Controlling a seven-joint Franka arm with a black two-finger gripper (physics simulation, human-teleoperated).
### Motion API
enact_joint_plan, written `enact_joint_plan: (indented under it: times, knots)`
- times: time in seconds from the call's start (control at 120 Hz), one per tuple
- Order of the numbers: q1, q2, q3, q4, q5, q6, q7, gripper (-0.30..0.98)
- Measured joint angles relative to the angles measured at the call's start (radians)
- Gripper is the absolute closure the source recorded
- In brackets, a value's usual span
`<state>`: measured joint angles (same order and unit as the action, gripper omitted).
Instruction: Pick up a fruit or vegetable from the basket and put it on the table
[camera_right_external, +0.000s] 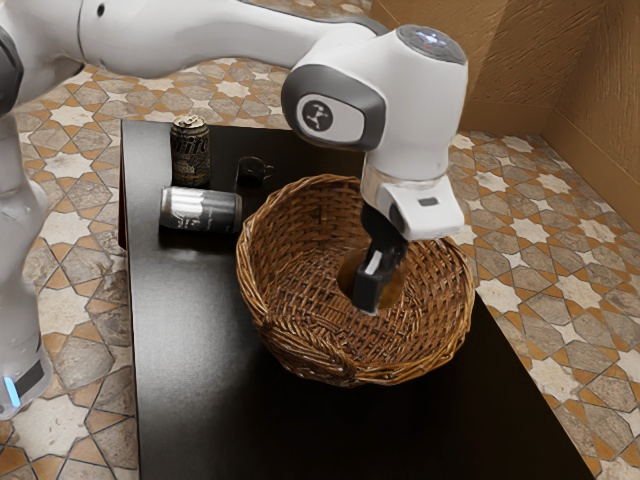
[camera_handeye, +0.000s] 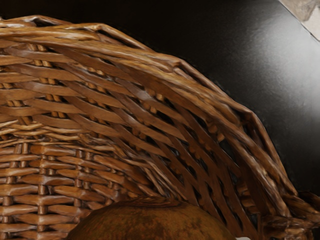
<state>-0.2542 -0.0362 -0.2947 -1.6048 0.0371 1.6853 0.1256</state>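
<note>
The black gripper (camera_right_external: 370, 284) points down inside the wicker basket (camera_right_external: 262, 290), toward the side at the exterior view's right. A brown, rounded fruit or vegetable (camera_right_external: 394, 290) is right at the gripper, partly covered by it. Whether the gripper holds it or merely surrounds it cannot be made out. In the wrist view the same brown fruit or vegetable (camera_handeye: 152, 222) shows its mottled top at the lower edge, just under the hand, with the woven basket wall (camera_handeye: 115, 95) beyond it.
On the black table (camera_right_external: 200, 400), beside the basket toward the exterior view's left, a can (camera_right_external: 200, 209) lies on its side. Behind it stand an upright dark can (camera_right_external: 190, 152) and a small dark cup (camera_right_external: 253, 172). The basket's raised rim surrounds the gripper.
</note>
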Motion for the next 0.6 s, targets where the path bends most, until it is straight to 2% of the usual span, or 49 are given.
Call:
enact_joint_plan:
  times: [0.275, 0.6]
  knots:
    - [-0.041, 0.037, -0.108, 0.043, -0.028, 0.038, 0.002, 0.38]
    - [0.009, 0.133, -0.221, 0.085, -0.025, 0.149, 0.004, 0.38]
